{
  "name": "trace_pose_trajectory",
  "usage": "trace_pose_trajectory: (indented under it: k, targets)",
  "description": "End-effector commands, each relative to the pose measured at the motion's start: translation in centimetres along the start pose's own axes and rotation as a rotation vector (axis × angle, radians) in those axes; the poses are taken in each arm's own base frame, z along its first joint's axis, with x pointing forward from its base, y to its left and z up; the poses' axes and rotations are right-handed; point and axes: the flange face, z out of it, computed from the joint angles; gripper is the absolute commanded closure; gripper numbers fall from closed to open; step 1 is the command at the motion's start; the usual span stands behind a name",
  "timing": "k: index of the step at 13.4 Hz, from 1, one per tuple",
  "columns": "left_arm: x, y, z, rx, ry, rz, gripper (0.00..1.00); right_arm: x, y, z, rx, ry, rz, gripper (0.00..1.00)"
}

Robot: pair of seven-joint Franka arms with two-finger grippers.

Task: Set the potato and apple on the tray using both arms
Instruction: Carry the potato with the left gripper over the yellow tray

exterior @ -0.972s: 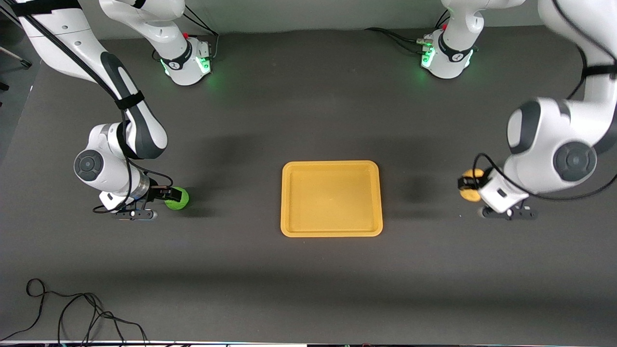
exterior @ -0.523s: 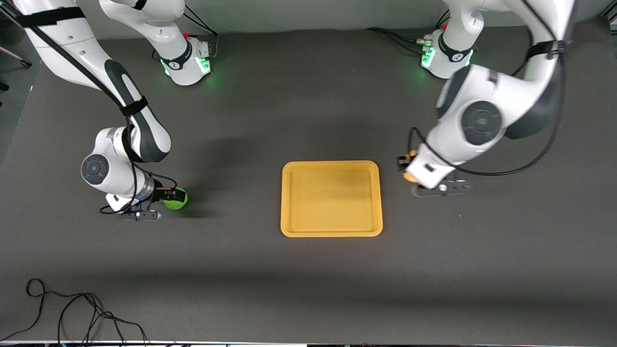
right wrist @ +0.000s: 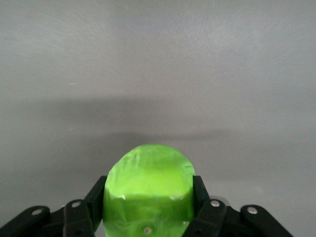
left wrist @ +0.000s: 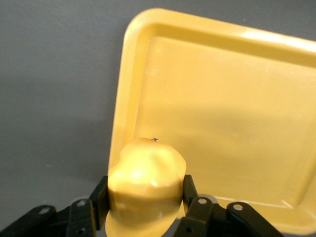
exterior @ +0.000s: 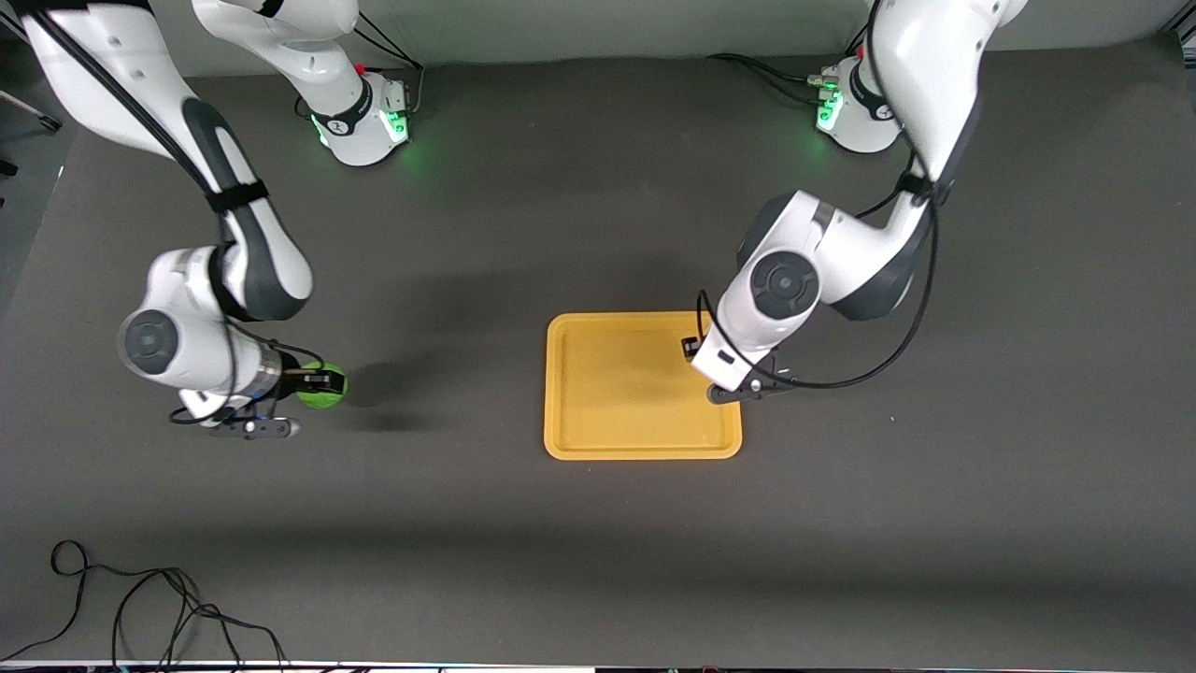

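Left pincer [left wrist: 145,205] pinching potato [left wrist: 145,185] over tray [exterior: 598,447] edge, right pincer [right wrist: 148,207] pinching apple [exterior: 320,386] above table [exterior: 598,561]

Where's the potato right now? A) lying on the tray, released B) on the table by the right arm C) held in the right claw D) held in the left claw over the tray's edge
D: the left wrist view shows the left claw shut on the potato, above the tray rim at the left arm's end.
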Motion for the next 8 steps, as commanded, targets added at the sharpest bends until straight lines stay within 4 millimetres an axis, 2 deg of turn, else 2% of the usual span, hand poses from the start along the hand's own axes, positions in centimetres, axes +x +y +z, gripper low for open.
trace_pose_trajectory:
  k: [1,2,3,6,7,8]
  targets:
    - [0.3,1.4,2.3,-0.001,0.013,-0.021,0.73,1.0,-2.9,-5.9,0.009,-0.008,-0.036,0.76]
    - [0.5,1.4,3.3,-0.002,0.01,-0.021,0.73,1.2,-3.4,-6.8,0.013,-0.001,-0.04,0.76]
    - [0.5,1.5,3.9,-0.004,0.012,-0.021,0.72,1.2,-5.1,-7.3,0.043,0.005,-0.04,0.78]
    - [0.3,1.9,5.8,0.001,0.012,-0.01,0.71,1.8,-11.8,-9.3,0.123,0.041,0.033,0.79]
    - [0.4,1.9,6.3,-0.001,0.012,-0.011,0.71,1.9,-14.7,-9.7,0.128,0.051,0.069,0.79]
    - [0.4,2.0,6.5,-0.002,0.013,-0.01,0.69,1.6,-18.9,-9.3,0.131,0.058,0.101,0.79]
